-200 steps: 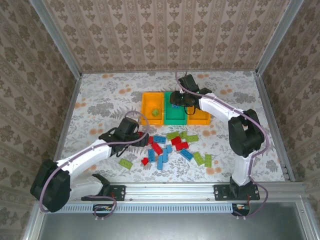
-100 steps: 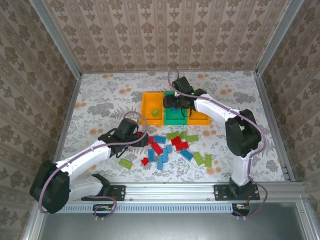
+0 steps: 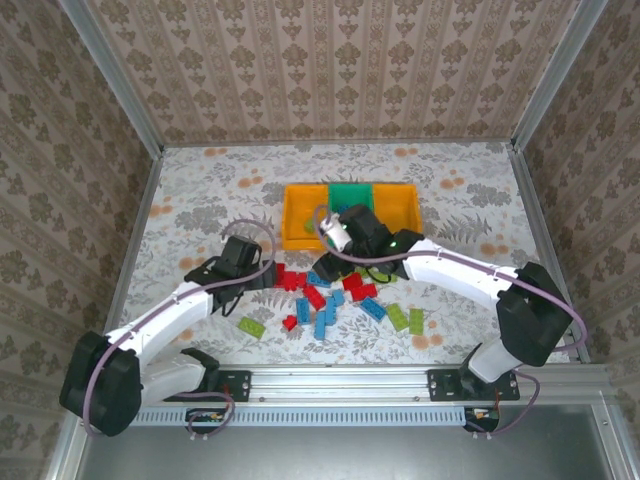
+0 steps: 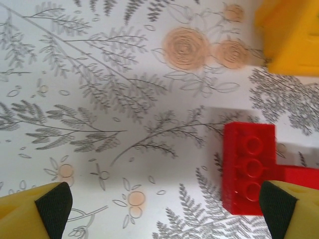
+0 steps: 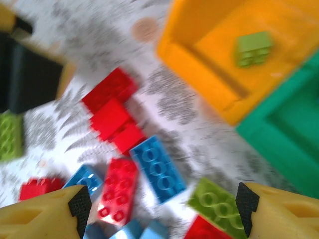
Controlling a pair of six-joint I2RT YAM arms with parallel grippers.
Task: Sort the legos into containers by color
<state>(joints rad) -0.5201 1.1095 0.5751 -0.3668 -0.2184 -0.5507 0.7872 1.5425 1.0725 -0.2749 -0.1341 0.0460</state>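
Hovering above legos (image 3: 316,297), left gripper (image 4: 162,206) and right gripper (image 5: 163,203) both spread wide, empty

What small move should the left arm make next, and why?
Probably slide the left end effector sideways until the red brick sits between its open jaws, then lower. The brick lies by one fingertip, not centred.

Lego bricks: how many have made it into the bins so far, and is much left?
Barely begun. Done: one light green brick lies in an orange bin and one blue brick in the green bin. In hand: nothing; the left gripper hangs open above a red brick, and the right gripper is open over the pile. Left: nearly all the red, blue and green bricks, loose on the table.
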